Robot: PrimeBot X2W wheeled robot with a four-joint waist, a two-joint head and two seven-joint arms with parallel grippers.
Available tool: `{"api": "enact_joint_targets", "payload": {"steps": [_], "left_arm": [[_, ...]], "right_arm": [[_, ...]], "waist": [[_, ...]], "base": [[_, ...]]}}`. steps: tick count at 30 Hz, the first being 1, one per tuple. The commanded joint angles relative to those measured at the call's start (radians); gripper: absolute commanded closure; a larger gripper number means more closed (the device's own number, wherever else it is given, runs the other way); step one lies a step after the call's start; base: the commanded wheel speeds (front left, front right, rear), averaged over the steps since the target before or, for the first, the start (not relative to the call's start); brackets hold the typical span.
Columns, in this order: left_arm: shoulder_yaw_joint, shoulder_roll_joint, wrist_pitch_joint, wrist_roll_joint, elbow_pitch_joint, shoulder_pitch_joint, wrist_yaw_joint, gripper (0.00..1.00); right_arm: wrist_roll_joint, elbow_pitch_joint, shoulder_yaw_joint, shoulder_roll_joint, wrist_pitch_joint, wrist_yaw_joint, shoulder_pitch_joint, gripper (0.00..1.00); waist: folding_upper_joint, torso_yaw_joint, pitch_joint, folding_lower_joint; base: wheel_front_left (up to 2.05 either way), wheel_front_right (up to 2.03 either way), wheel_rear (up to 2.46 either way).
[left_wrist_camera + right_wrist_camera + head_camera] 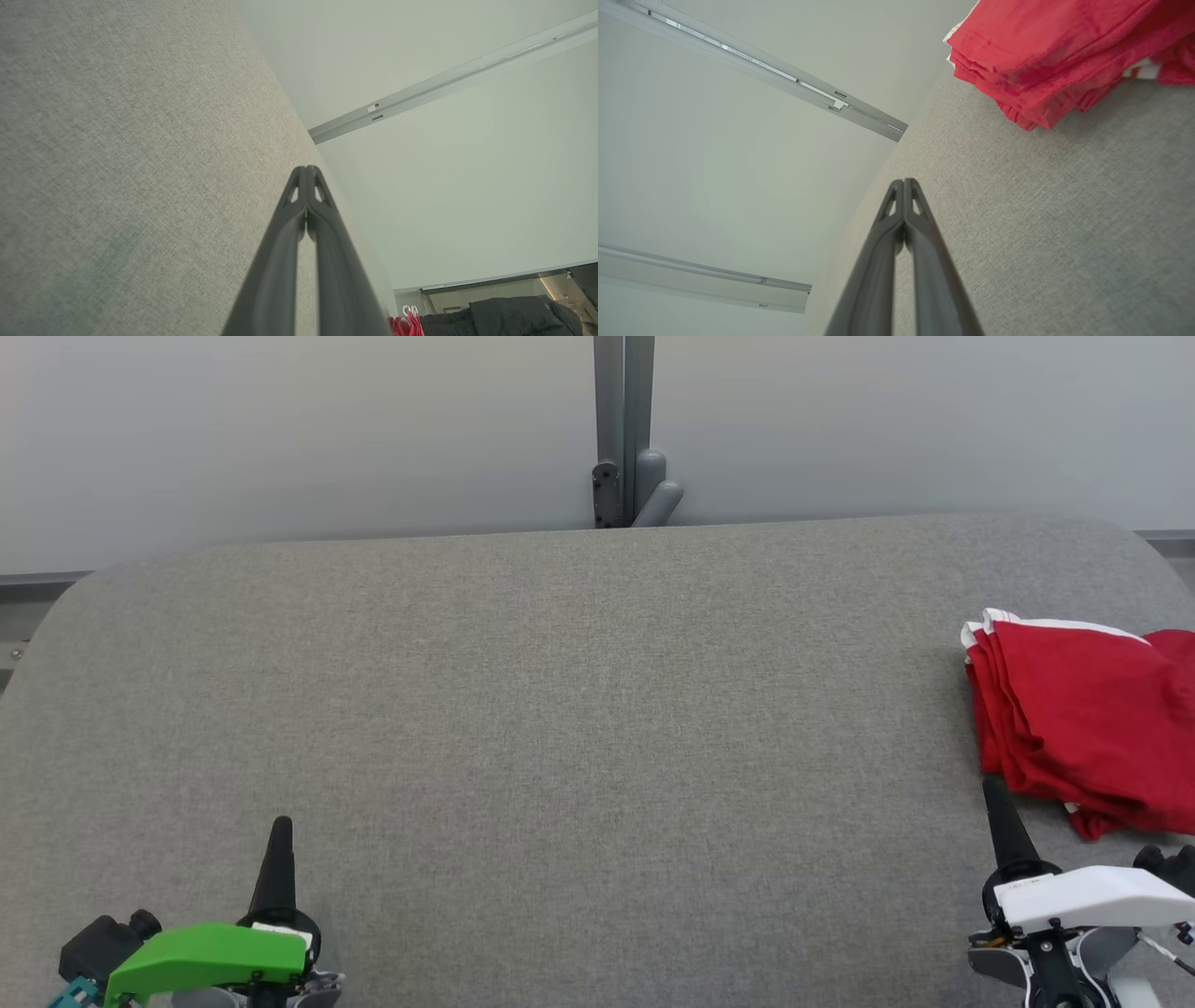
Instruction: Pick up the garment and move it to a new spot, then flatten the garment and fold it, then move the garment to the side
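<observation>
1. I see the garment (1083, 728) at the far right of the counter (560, 709). It is red with a thin white edge. It lies folded in a stack of layers, and part of it runs off the right side of my head view.
2. The counter has a grey cloth top with round far corners.
3. My right hand (992, 786) is low on the right, just beside the near left corner of the garment. It has a white cover (1092, 896) behind it, and its tip points up the view.
4. In the right wrist view, the right hand's two dark fingers (878, 261) are pressed together with nothing between them. Grey counter shows between the tip and the red cloth, so they are apart.
5. My left hand (281, 823) is low on the left, well apart from the garment. It has a green cover (210, 957) behind it.
6. In the left wrist view, the left hand's fingers are pressed together too, and they pinch nothing. The tip points along the grey top.
7. At the bottom of that view I see a tiny bit of red. Next to it is a dark lump (509, 319). It may be dark cloth, but it is too small for me to tell.
8. Behind the counter is a pale wall (280, 429) with a grey post (624, 429) in the middle.
</observation>
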Motion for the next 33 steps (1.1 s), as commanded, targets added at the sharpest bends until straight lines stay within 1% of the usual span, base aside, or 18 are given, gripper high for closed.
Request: {"api": "enact_joint_targets", "payload": {"steps": [1,15,33], "left_arm": [[0.008,0.003,0.004,-0.019,-0.009,-0.029,-0.005,1.00],[0.027,0.004,0.041,-0.150,-0.013,-0.049,-0.011,1.00],[0.049,0.004,0.079,-0.287,-0.017,-0.068,-0.014,1.00]], "right_arm": [[0.027,-0.005,-0.003,-0.006,0.006,0.001,-0.025,1.00],[0.187,0.005,-0.004,-0.007,0.043,0.001,-0.044,1.00],[0.354,0.015,-0.005,-0.009,0.084,0.000,-0.063,1.00]], "waist": [[0.0000,-0.001,0.000,0.0000],[0.0000,-0.008,0.002,0.0000],[0.0000,-0.017,0.004,0.0000]], "base": [[0.00,0.00,0.00],[0.00,0.00,0.00],[0.00,0.00,0.00]]}}
